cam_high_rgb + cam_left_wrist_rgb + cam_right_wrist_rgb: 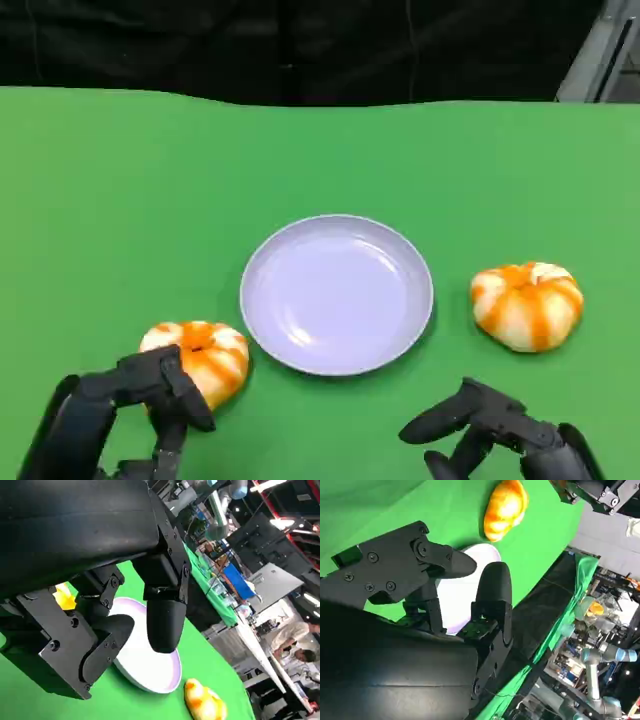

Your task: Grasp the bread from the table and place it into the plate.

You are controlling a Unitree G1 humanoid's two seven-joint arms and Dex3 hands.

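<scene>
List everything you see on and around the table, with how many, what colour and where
bread: 2, white with orange stripes; one left of the plate by the left hand, one right of the plate
plate: 1, pale lavender, holding nothing, table centre
table: 1, green cloth
person: 1, light top, far background, left wrist view
left hand: 1, black, fingers over the left bread
right hand: 1, black, open, near table edge

We see the left hand (150, 395) covering the near side of the left bread (205, 355), so contact between the fingers (185, 400) and the bread is unclear. The picture's lower edge cuts off both forearms. In the left wrist view, fingers hide most of that bread and part of the plate (150, 672).
</scene>
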